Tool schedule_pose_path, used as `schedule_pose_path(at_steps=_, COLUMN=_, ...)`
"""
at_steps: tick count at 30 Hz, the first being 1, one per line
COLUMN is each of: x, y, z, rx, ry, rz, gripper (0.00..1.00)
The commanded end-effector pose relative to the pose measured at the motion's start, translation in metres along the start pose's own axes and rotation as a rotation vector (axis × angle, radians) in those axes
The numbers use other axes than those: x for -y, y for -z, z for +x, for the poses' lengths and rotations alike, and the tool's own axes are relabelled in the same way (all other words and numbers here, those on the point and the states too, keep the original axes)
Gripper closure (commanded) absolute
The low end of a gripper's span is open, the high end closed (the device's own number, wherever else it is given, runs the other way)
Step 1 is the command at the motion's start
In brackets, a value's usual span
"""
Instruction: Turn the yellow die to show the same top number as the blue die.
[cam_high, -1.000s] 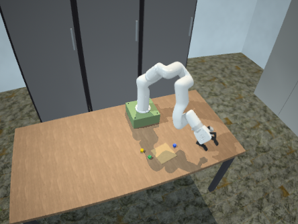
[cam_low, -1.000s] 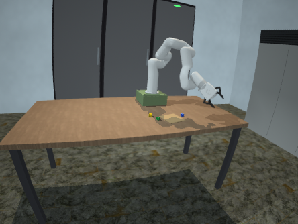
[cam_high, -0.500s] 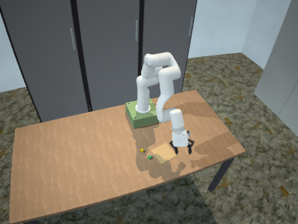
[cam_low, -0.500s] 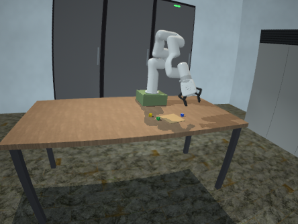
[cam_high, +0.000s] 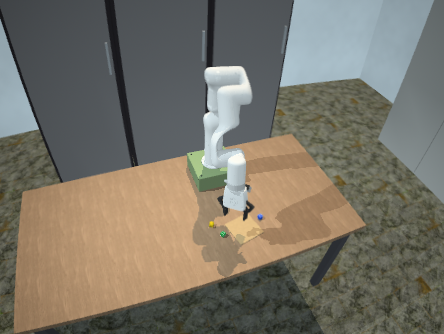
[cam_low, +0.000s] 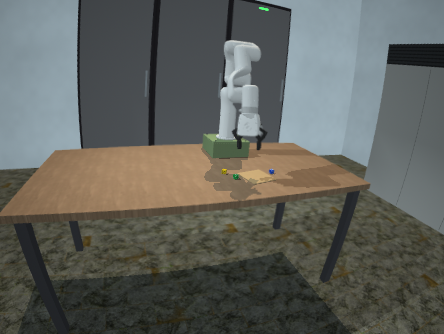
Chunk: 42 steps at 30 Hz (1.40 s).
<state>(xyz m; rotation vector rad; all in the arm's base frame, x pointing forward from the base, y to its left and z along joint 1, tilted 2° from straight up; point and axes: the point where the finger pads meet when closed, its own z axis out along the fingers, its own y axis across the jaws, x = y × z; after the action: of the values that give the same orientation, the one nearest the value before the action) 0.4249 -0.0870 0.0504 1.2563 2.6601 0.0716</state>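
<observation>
A small yellow die (cam_high: 211, 224) lies on the table just left of a tan mat (cam_high: 243, 230), off the mat; it also shows in the exterior view (cam_low: 224, 171). A blue die (cam_high: 260, 216) (cam_low: 271, 171) lies on the table at the mat's right corner. A green die (cam_high: 223, 233) (cam_low: 235, 176) lies by the mat's near left edge. My gripper (cam_high: 235, 212) (cam_low: 249, 142) points down, open and empty, well above the table behind the mat. The dice are too small to read their top numbers.
The arm's green base block (cam_high: 210, 171) stands on the table behind the mat. Dark cabinets (cam_high: 150, 65) stand behind the table. The table's front edge runs a short way in front of the dice.
</observation>
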Motion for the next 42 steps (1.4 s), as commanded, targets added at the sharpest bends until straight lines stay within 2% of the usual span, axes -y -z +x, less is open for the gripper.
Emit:
schedule_pose_path(at_steps=1, x=0.042, y=0.012, z=0.009, rx=-0.062, ry=0.008, rz=0.06, gripper=0.0)
schedule_pose_path(at_steps=5, x=0.088, y=0.022, z=0.028, rx=-0.148, ry=0.012, rz=0.121, gripper=0.0)
schedule_pose_path(at_steps=7, x=0.088, y=0.022, z=0.028, rx=-0.148, ry=0.012, rz=0.121, gripper=0.0)
schedule_pose_path(at_steps=10, x=0.103, y=0.025, z=0.036, rx=-0.18, ry=0.013, rz=0.139, gripper=0.0)
schedule_pose_path(at_steps=28, x=0.107, y=0.025, z=0.039, rx=-0.188, ry=0.014, rz=0.143, gripper=0.0)
schedule_pose_path(at_steps=32, x=0.11, y=0.01, z=0.041, rx=-0.189, ry=0.014, rz=0.143, gripper=0.0)
schedule_pose_path(at_steps=39, x=0.117, y=-0.044, z=0.049, rx=-0.189, ry=0.014, rz=0.143, gripper=0.0)
schedule_pose_path(at_steps=41, x=0.117, y=-0.044, z=0.049, rx=-0.189, ry=0.014, rz=0.143, gripper=0.0)
schedule_pose_path(at_steps=42, x=0.118, y=-0.052, z=0.05, rx=-0.189, ry=0.014, rz=0.143, gripper=0.0)
